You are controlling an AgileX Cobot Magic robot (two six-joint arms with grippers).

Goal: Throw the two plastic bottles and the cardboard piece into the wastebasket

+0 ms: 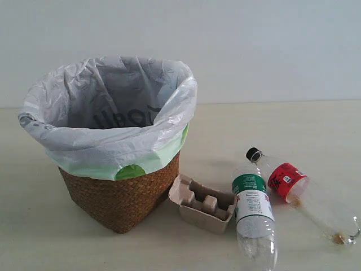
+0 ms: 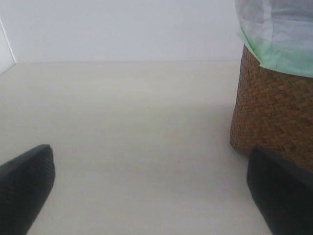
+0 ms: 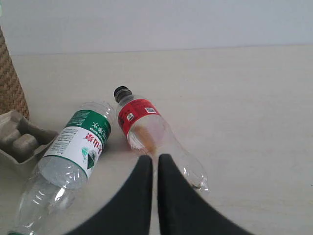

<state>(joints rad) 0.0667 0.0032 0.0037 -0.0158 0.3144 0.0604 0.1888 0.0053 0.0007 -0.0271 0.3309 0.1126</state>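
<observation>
The wicker wastebasket (image 1: 121,197) with its whitish bag stands at the left; its woven side (image 2: 274,117) also shows in the left wrist view. Beside it lies the beige cardboard piece (image 1: 203,210) (image 3: 19,139). To its right, flat on the table, lie the green-and-white label bottle (image 1: 254,217) (image 3: 73,152) and the red-label bottle with black cap (image 1: 304,195) (image 3: 146,127). My right gripper (image 3: 155,160) is shut and empty, held up short of the red-label bottle. My left gripper (image 2: 151,196) is open above bare table near the basket. Neither gripper shows in the exterior view.
A pale tabletop (image 1: 271,135) stretches to a white wall behind. The cardboard piece touches the basket's base, and the green-label bottle lies close against the cardboard piece.
</observation>
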